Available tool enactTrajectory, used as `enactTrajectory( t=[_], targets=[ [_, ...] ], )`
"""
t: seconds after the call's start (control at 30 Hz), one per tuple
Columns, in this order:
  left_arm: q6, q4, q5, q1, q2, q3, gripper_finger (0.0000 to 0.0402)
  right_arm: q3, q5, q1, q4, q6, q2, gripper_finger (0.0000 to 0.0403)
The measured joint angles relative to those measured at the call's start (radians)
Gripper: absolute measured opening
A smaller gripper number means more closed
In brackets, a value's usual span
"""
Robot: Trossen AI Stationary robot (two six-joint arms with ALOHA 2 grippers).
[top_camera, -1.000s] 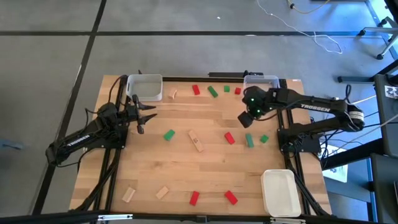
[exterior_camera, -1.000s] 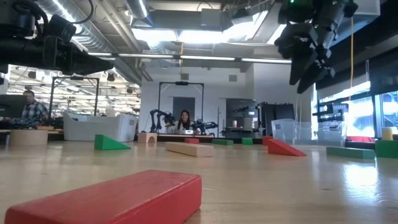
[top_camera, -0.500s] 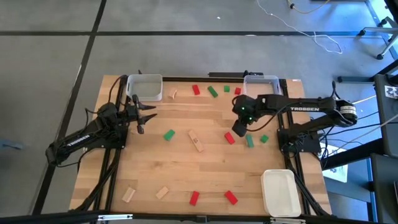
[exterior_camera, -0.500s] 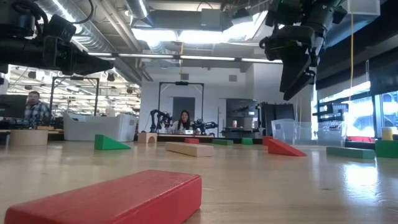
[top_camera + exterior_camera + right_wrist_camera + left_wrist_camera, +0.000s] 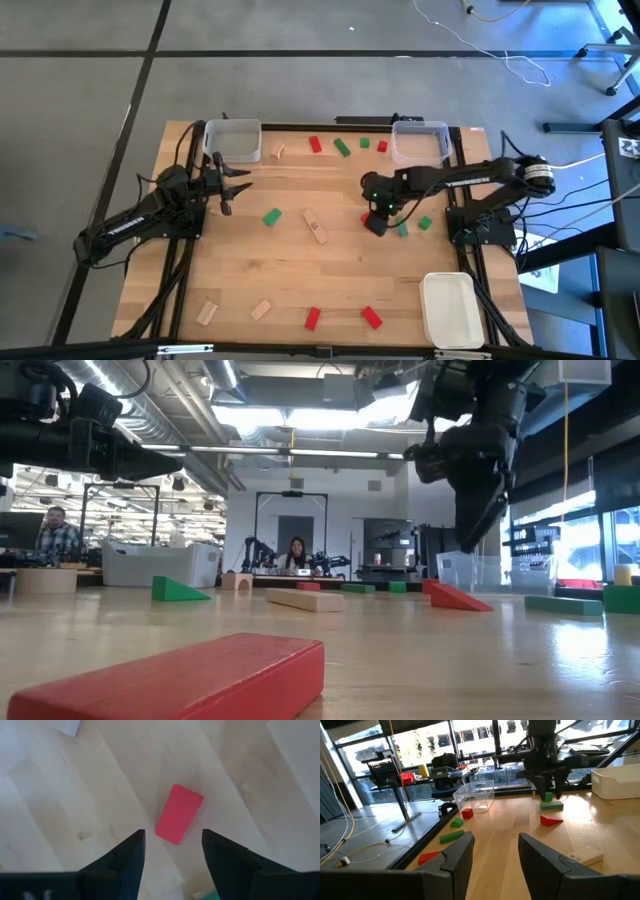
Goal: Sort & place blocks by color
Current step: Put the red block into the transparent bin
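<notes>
Red, green and tan blocks lie scattered flat on the wooden table. My right gripper (image 5: 172, 851) is open and points down over a red block (image 5: 179, 813) near the table's middle right, one finger on each side of its near end, touching nothing. In the high view the right gripper (image 5: 376, 222) covers most of that red block (image 5: 366, 216). In the low view the right gripper (image 5: 468, 548) hangs above the red block (image 5: 455, 597). My left gripper (image 5: 236, 184) waits open above the table's left part, by the left bin.
Two green blocks (image 5: 401, 228) (image 5: 425, 223) lie just right of the right gripper; a tan block (image 5: 316, 227) and a green one (image 5: 272, 216) lie to its left. Clear bins (image 5: 233, 140) (image 5: 420, 141) stand at the far edge, a white tray (image 5: 450, 310) at the near right corner.
My right gripper has moved from near the far right bin toward the table's middle and near edge, coming down over the red block. The left arm and all blocks have kept still.
</notes>
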Motion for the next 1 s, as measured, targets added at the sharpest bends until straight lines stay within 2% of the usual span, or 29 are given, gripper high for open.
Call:
enactTrajectory(
  t=[0.33,0.83,1.0],
  targets=[
    [0.0,0.0,0.0,0.0,0.0,0.0,0.015,0.0,0.001,0.016,0.088,0.063,0.083,0.0197],
    [0.002,0.0,0.0,0.0,0.0,0.0,0.015,0.0,0.001,0.016,0.087,0.086,0.084,0.0197],
    [0.002,0.0,0.0,0.0,0.0,0.0,0.015,0.0,0.001,0.016,0.087,0.152,0.084,0.0197]
  ],
)
